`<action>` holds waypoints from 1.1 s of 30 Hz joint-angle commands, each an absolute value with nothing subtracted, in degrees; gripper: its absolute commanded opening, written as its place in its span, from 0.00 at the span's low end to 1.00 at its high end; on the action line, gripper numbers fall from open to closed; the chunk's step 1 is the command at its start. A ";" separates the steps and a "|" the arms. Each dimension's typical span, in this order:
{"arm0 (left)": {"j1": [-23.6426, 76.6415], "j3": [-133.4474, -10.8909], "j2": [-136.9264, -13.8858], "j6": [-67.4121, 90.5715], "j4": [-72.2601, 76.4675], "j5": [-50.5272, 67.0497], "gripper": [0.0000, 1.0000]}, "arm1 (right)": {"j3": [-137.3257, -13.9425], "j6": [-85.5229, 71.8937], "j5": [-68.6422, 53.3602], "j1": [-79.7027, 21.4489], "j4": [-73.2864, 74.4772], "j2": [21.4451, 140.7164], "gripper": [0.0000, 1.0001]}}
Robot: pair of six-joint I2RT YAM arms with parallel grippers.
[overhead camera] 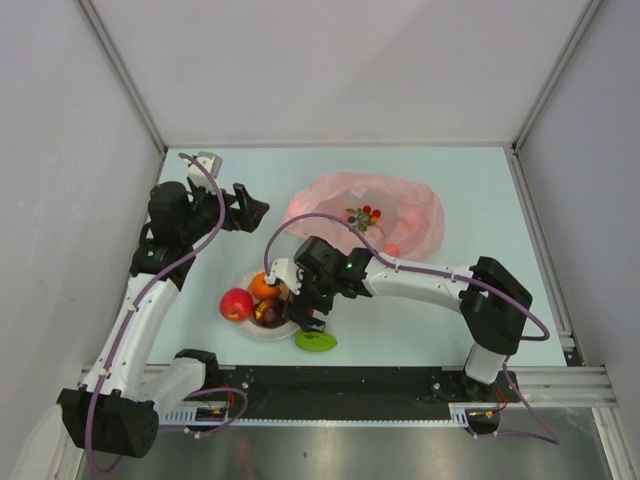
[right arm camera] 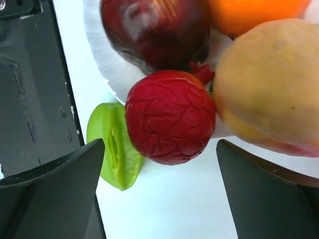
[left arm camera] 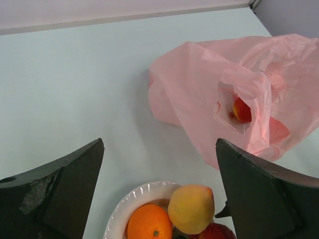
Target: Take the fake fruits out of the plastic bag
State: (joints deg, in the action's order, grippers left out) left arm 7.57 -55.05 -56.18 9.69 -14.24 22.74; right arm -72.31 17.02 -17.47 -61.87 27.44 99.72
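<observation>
Right gripper (right arm camera: 160, 144) spread wide — wrinkled red fruit (right arm camera: 169, 117) lies between its jaws, seemingly untouched.

White-shelled left arm (overhead camera: 133, 322) and right arm (overhead camera: 425, 284), chunky black joints on both, thin purple cables (overhead camera: 320, 215) looped along, matte black wedge fingers (left arm camera: 55, 194).

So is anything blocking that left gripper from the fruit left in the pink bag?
Nothing solid. The left gripper faces bare table, and the fruit shows through the open mouth of the bag; only loose plastic folds surround it.
</observation>
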 commanded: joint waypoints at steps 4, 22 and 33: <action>7.38 -54.49 -55.46 11.34 -12.04 24.43 1.00 | -72.25 18.46 -19.69 -61.44 32.33 92.73 1.00; 7.21 -55.20 -52.38 9.49 -14.94 21.88 1.00 | -61.96 15.82 -13.00 -67.58 21.98 92.37 1.00; 7.21 -56.42 -50.98 9.32 -15.64 22.24 1.00 | -60.03 11.96 -12.14 -70.31 18.02 95.89 1.00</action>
State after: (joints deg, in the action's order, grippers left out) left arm 7.57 -55.05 -52.47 10.04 -15.75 22.44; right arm -60.40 14.72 -14.31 -69.25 21.37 95.31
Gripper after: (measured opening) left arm 0.997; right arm 0.995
